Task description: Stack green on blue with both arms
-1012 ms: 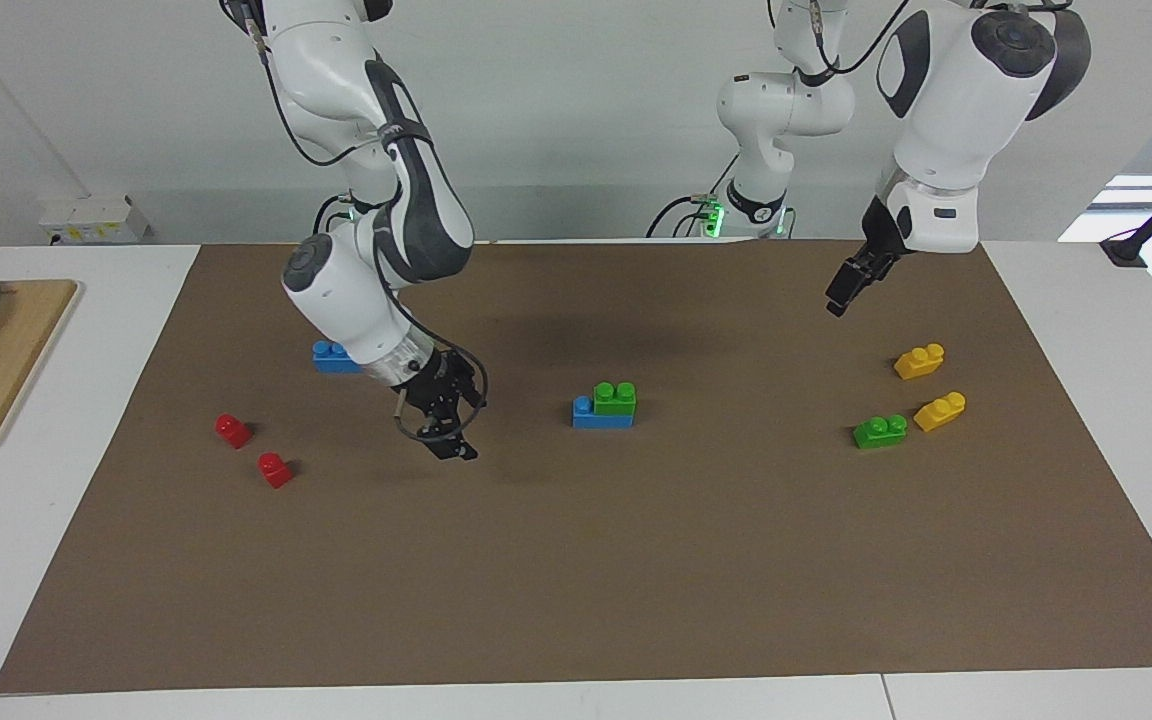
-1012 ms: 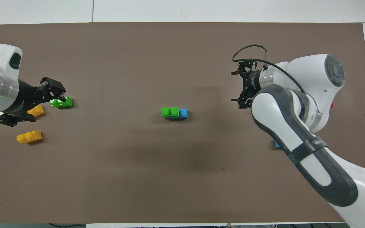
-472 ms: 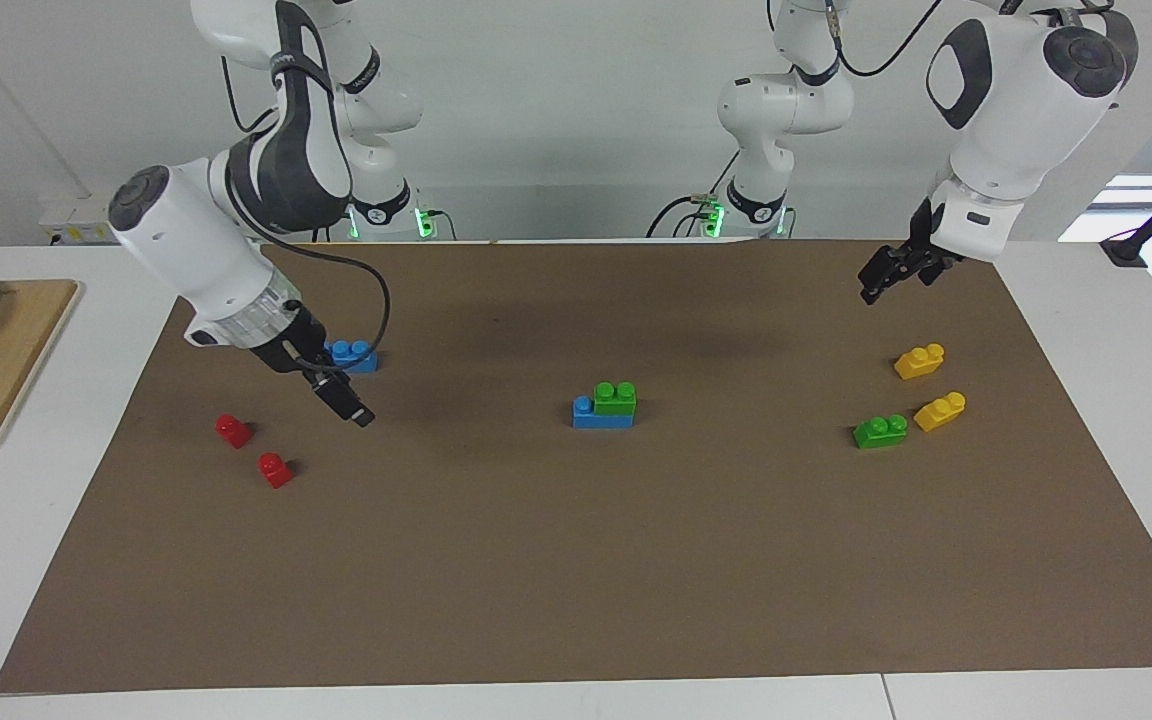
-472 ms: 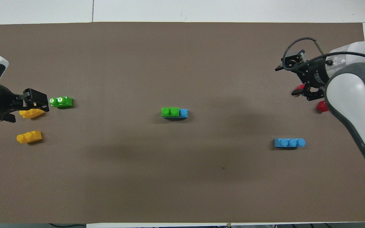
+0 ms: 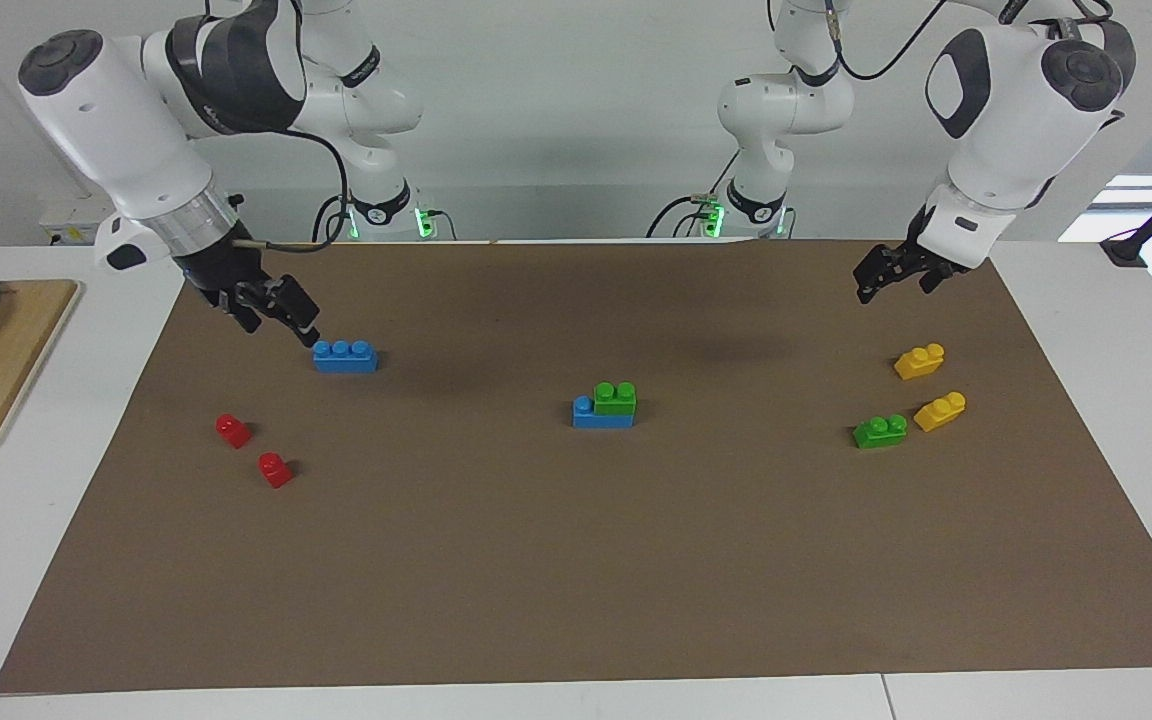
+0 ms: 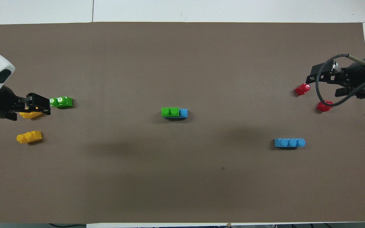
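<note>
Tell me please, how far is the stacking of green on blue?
Done: one green brick sits on a blue brick mid-mat. In hand: nothing; the left gripper and right gripper hang empty. Possibly left: the second green brick and second blue brick lie apart, unstacked.

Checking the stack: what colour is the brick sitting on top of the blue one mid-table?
Bright green, covering two of the blue brick's studs; clearest in the facing view.
</note>
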`<state>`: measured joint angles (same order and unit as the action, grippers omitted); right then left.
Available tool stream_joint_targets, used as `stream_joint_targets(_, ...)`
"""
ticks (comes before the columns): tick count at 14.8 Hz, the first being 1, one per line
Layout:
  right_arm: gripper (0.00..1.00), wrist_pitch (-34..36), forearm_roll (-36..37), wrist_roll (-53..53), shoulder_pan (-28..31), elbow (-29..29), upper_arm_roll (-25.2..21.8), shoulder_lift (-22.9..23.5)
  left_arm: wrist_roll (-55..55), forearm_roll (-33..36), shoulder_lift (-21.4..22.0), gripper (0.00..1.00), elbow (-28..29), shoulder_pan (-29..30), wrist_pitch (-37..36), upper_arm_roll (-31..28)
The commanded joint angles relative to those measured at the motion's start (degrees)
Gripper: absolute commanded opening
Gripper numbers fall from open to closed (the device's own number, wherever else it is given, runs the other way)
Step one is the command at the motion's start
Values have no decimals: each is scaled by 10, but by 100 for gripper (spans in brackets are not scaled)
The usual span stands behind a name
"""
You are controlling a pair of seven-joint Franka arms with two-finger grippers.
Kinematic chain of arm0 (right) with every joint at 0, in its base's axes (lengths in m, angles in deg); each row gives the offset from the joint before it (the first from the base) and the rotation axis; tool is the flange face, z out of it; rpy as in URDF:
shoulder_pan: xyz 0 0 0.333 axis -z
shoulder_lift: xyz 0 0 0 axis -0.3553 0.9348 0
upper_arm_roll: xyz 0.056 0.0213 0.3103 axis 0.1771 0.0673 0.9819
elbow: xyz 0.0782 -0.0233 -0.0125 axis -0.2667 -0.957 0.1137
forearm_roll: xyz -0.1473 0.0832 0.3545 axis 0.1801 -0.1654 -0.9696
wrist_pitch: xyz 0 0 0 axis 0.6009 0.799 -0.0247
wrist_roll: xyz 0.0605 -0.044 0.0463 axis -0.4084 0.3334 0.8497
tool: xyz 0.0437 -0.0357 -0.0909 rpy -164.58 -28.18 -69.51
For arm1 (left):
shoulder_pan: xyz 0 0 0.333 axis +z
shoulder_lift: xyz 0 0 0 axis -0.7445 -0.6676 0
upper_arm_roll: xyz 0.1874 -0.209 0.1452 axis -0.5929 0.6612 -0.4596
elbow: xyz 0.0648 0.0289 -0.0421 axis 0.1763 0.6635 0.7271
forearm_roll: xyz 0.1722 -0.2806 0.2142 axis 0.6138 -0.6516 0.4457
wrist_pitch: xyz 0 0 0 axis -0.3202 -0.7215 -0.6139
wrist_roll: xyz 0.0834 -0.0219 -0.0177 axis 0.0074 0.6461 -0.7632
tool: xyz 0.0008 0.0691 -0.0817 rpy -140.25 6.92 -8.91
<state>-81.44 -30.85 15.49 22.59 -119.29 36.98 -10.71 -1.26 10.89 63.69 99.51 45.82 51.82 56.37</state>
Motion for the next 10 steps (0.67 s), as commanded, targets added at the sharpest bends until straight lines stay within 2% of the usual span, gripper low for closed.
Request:
stream_joint_targets(1, 100, 51, 14, 115, 29, -2, 5, -14, 16, -7, -24, 100, -22, 8, -20, 4)
stream_joint_targets(4, 100, 62, 65, 124, 24, -2, 8, -16, 17, -7, -20, 100, -21, 7, -16, 5)
stream_joint_targets(10, 100, 62, 87, 121, 23, -2, 8, -18, 17, -8, -11, 100, -19, 6, -25, 5)
